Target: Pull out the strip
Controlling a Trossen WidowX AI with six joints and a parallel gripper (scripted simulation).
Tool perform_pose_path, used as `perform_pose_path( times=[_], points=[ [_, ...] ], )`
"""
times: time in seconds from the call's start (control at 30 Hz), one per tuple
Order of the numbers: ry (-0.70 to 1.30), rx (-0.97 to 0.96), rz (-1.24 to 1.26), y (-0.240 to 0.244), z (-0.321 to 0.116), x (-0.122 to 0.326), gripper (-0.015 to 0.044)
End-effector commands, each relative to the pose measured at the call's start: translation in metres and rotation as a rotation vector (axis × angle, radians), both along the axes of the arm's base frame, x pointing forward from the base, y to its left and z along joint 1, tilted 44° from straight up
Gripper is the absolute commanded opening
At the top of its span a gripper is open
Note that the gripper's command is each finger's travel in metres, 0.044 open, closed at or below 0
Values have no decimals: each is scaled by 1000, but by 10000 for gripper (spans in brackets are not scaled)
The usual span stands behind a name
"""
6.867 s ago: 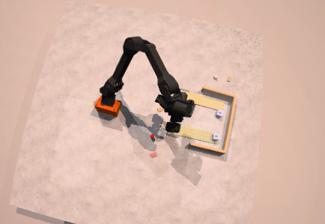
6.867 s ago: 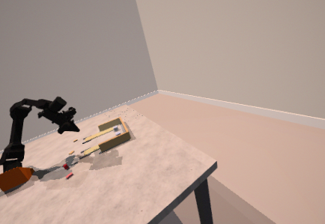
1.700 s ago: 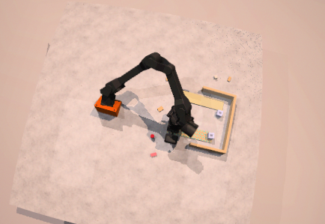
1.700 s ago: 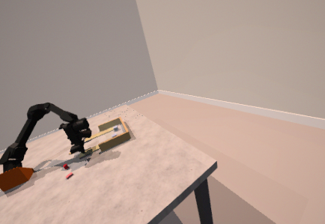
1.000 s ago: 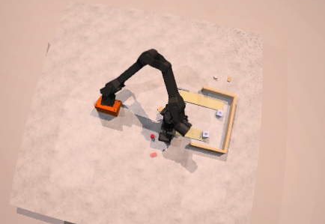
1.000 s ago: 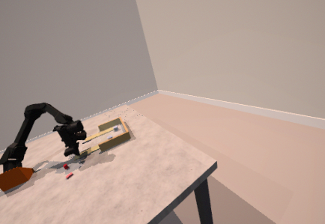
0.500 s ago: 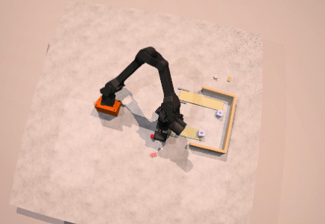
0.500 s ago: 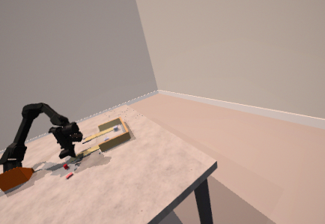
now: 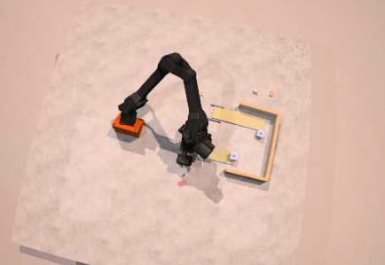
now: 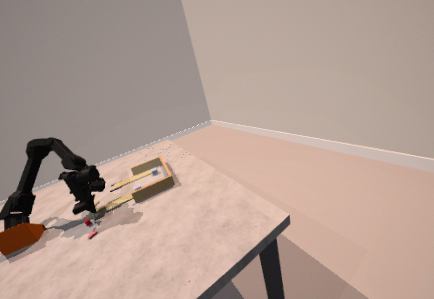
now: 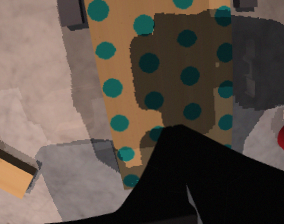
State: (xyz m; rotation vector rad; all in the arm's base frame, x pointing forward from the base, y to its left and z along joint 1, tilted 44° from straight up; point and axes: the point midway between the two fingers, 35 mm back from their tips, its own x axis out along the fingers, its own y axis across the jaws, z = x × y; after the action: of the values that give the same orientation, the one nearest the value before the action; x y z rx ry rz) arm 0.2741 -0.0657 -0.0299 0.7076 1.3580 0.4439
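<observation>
End effector [image 9: 185, 157], closed with nothing between its fingers, presses down on the near end of the tan, teal-dotted strip [image 9: 220, 155]. Just beyond it, at the strip's far end, sits the small pale labelled cube [image 9: 233, 156].

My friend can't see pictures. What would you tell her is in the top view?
A black robot arm bends over a table, its shut gripper at the near end of a dotted strip carrying a small pale cube. The strip runs into a three-sided wooden frame, where a plain strip and another cube lie.
</observation>
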Motion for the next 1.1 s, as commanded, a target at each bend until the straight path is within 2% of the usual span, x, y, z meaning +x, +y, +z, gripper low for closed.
perform_pose_path(
  times=[0.0, 1.07],
  points=[
    [19, 4, 13, 6, -3, -12, 0],
    [21, 4, 13, 16, -4, -58, 0]
  ],
)
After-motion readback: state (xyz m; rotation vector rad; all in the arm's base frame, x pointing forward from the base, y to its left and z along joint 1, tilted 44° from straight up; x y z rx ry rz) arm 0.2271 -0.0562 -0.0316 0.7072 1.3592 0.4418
